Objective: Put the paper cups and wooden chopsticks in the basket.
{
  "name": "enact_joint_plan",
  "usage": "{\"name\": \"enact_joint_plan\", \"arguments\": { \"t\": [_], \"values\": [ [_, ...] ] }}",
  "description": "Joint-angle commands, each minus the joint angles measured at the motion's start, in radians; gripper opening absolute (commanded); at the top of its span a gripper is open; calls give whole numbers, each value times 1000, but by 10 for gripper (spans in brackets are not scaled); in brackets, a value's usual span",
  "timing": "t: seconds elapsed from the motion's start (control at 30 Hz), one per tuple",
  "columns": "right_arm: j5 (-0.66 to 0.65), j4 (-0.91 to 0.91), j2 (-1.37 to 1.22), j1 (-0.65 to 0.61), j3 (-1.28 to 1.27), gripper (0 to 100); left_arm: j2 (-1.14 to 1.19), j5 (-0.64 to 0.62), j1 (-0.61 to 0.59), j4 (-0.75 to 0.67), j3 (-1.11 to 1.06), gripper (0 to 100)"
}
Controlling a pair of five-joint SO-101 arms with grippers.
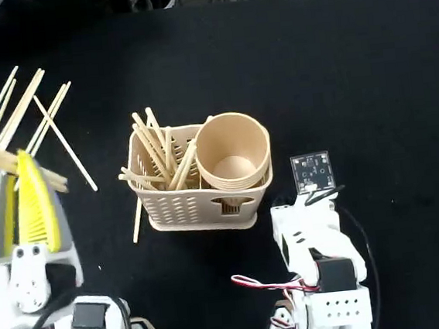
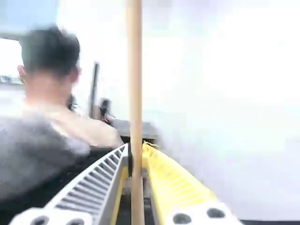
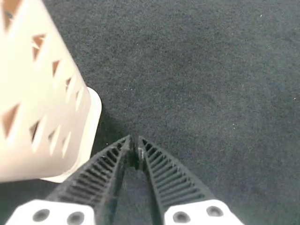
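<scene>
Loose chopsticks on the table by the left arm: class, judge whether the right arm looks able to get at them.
Probably not: the basket stands between the loose chopsticks and the right gripper, shut at its other side.

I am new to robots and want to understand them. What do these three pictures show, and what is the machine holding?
Two small robot arms stand at a black table. One picture looks down from above; the other two come from cameras on each arm's wrist. The basket already holds paper cups and some chopsticks; loose chopsticks lie on the table. The left gripper holds two wooden chopsticks. The right gripper is shut and empty, beside the basket.
</scene>
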State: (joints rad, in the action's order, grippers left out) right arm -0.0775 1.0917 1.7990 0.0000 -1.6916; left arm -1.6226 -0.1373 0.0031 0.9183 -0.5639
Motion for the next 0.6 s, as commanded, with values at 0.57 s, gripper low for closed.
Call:
{"name": "enact_joint_plan", "arguments": {
  "t": [0.57],
  "values": [
    [0, 6, 54, -9, 5, 15, -60, -98, 243, -322, -648, 33]
  ]
}}
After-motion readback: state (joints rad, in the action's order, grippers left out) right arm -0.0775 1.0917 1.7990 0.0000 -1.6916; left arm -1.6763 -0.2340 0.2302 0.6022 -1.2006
